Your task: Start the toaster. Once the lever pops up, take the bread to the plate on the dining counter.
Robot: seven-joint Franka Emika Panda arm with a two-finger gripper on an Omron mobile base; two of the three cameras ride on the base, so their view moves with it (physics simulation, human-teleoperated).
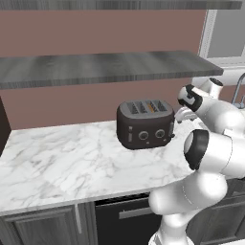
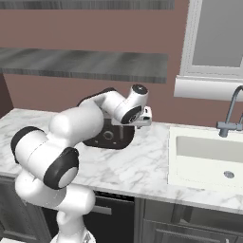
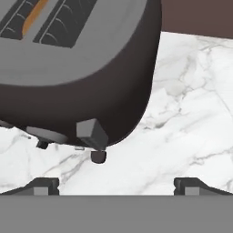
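Dark grey, the toaster (image 1: 145, 124) sits on the marble counter (image 1: 67, 158); my arm bends over its right end with the gripper (image 3: 116, 184) spread wide just before the lever (image 3: 92, 133). My hand view catches orange bread (image 3: 34, 17) in a slot.

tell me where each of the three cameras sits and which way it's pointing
Left base view: behind the arm to its left, looking forward and down at the toaster on the marble counter; the white arm rises at lower right.
Right base view: behind to the right, facing the same counter and the sink; the arm rises at lower left, covering most of the toaster.
Hand view: on the hand, looking along the open gripper at the toaster's end and its lever.
Shared: all show the toaster and counter; the bread shows orange in a slot.
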